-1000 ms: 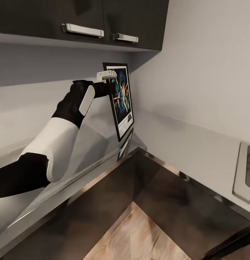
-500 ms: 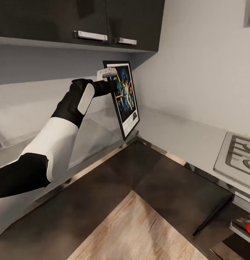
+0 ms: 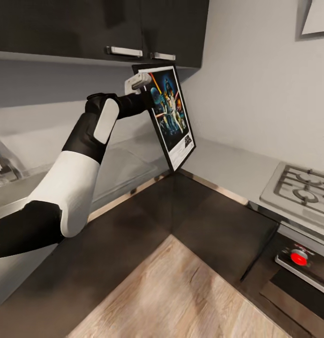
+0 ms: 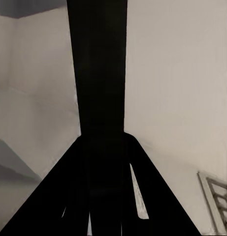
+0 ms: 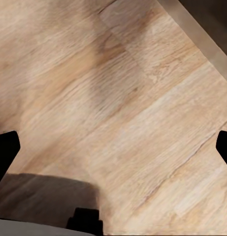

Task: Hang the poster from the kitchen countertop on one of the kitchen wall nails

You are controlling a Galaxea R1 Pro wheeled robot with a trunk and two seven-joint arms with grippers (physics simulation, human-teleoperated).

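Observation:
The poster (image 3: 172,117), black-framed with colourful figures on dark blue, hangs tilted in the air above the corner of the grey kitchen countertop (image 3: 227,162). My left gripper (image 3: 145,91) is shut on its left edge near the top, just under the dark wall cabinets. In the left wrist view the poster's black edge (image 4: 98,73) runs straight out from between the dark fingers. My right gripper (image 5: 113,145) is open over the wooden floor, with one fingertip at each side of the right wrist view and nothing between them.
Dark wall cabinets (image 3: 133,23) with metal handles hang right above the poster. A gas hob (image 3: 300,188) sits in the counter at the right, with a red knob (image 3: 298,257) below it. A pale panel (image 3: 316,19) hangs high on the right wall. Wooden floor (image 3: 180,300) lies in front.
The whole view has pulled back, so the hob and more floor show. My left arm has raised the poster higher off the countertop and tilted it more.

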